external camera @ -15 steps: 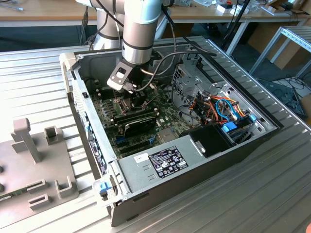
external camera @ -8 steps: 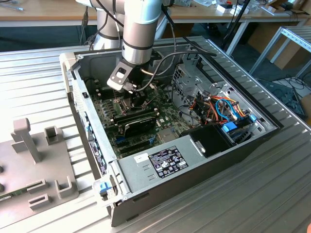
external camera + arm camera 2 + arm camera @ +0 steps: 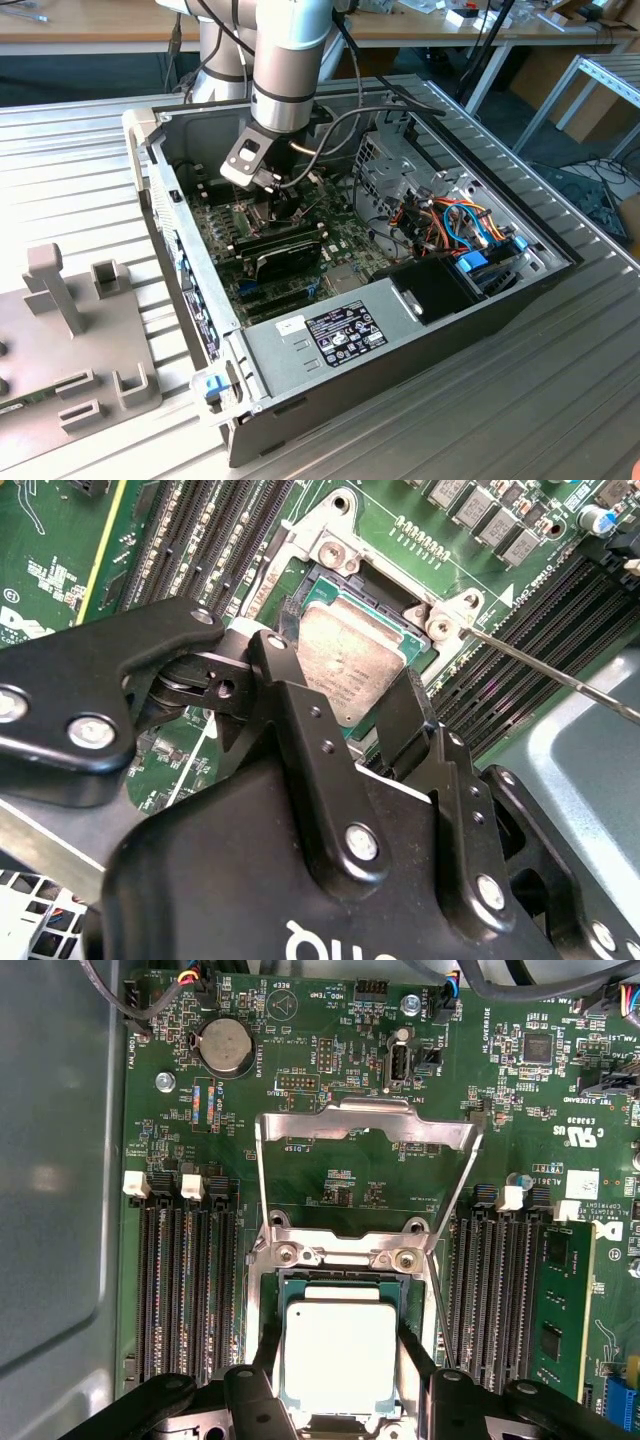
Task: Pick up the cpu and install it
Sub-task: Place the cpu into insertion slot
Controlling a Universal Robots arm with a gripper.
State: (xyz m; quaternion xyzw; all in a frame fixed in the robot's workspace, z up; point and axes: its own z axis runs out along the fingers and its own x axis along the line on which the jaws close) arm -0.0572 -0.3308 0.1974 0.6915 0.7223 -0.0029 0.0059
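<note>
The arm (image 3: 290,60) reaches down into the open computer case (image 3: 170,215) on the ribbed counter (image 3: 560,400), its tool (image 3: 278,200) low over the motherboard (image 3: 215,235).

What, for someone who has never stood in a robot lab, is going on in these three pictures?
The exterior view is taken from off the machine. In it, a grey robot arm reaches into an open computer case lying on a ribbed metal table. The two wrist views come from cameras riding on the arm, looking along its black gripper. The gripper's two fingers are closed on the cpu, a small silver square chip, holding it at the socket on the green motherboard. The metal socket frame is swung open beside it. Whether the chip already rests in the socket, I cannot tell.
</note>
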